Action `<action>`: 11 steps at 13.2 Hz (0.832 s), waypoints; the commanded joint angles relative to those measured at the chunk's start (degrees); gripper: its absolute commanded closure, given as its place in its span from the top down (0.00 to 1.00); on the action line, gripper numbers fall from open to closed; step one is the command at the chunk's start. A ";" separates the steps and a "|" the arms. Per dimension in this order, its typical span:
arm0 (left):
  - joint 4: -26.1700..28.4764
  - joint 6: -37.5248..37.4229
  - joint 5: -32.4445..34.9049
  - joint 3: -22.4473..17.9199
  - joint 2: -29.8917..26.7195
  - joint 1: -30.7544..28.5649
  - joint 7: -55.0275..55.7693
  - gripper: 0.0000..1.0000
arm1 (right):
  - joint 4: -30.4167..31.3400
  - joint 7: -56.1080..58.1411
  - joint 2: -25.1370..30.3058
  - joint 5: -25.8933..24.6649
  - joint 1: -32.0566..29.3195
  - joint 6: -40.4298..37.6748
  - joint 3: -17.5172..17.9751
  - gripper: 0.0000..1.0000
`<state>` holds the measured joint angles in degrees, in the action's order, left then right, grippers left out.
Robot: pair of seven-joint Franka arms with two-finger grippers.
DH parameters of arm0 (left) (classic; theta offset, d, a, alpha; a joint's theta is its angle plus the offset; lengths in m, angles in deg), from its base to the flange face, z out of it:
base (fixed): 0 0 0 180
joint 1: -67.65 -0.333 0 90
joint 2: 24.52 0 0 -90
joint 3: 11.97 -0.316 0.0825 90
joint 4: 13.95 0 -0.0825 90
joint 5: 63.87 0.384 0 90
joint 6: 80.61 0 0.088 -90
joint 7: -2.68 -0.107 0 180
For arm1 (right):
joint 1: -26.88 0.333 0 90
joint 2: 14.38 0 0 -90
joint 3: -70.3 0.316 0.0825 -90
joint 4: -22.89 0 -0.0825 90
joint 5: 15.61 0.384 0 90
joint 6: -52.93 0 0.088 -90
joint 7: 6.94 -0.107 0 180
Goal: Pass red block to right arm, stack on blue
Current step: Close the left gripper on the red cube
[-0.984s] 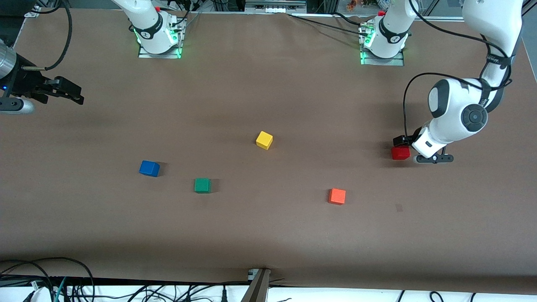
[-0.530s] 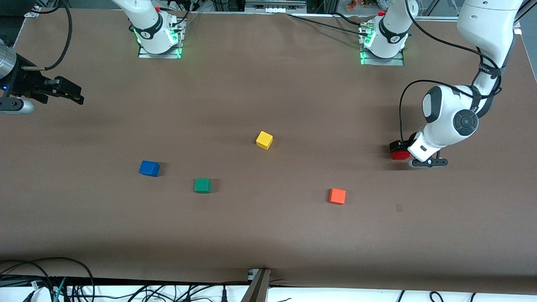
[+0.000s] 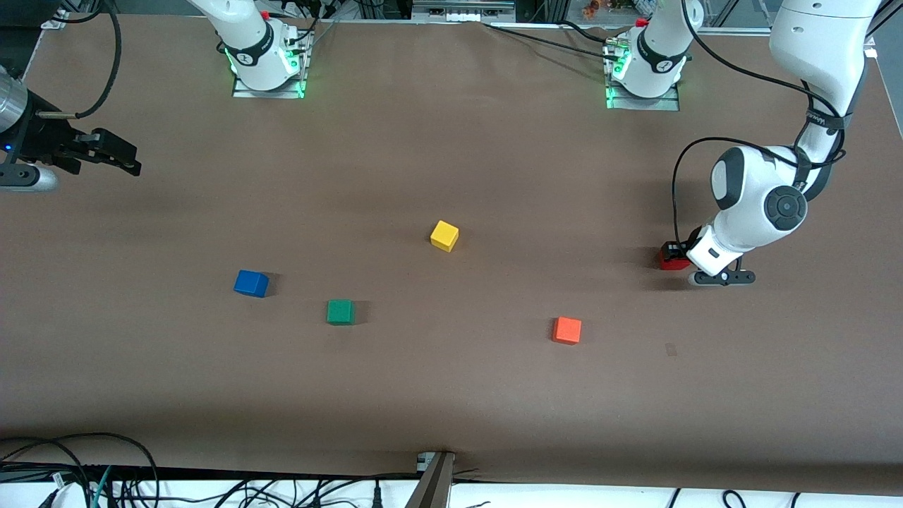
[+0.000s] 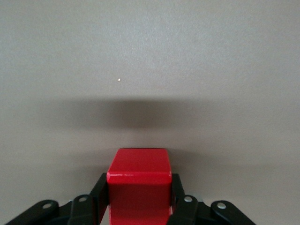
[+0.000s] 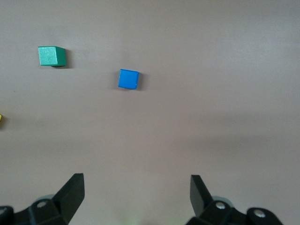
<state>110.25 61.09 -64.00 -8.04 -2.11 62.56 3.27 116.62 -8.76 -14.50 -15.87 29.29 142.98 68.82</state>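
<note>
The red block (image 3: 671, 259) rests on the table toward the left arm's end, half hidden by the left wrist. My left gripper (image 3: 676, 254) is down at table level and shut on it; in the left wrist view the red block (image 4: 139, 180) fills the gap, with a black finger pressed on each side of it. The blue block (image 3: 250, 283) lies toward the right arm's end, also seen in the right wrist view as the blue block (image 5: 128, 78). My right gripper (image 3: 120, 159) hangs open and empty in the air above the table's edge at the right arm's end, where that arm waits.
A green cube (image 3: 340, 311) sits beside the blue one, slightly nearer the camera. A yellow cube (image 3: 444, 235) lies mid-table and an orange cube (image 3: 567, 329) nearer the camera. Two arm bases (image 3: 267, 67) stand along the table's back edge.
The left gripper came down around the red block and closed on it; its wrist shifted slightly. The right arm has not moved.
</note>
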 commanded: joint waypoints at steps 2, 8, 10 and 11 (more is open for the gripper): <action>-5.27 -5.11 -0.14 0.37 -0.26 -0.01 -12.57 0.00 | -0.48 -0.73 0.38 -0.08 -0.05 -0.83 0.33 1.00; -7.48 -7.57 -0.93 0.46 -2.01 -0.80 -35.61 0.00 | -0.48 -0.73 0.38 -0.08 -0.05 -0.92 0.33 1.00; -8.35 -7.76 -4.77 0.55 -2.28 -1.85 -45.37 0.00 | -0.57 -0.73 0.38 -0.08 0.04 -0.92 0.33 1.00; -9.14 -8.37 -7.93 0.55 -2.20 -1.86 -51.51 0.00 | -0.57 -0.73 0.38 -0.17 0.04 -0.92 0.42 1.00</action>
<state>102.30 55.07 -67.45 -7.84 -3.01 61.68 -38.13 116.62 -8.76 -14.50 -15.87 29.30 142.96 68.83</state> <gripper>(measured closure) 0.445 0.000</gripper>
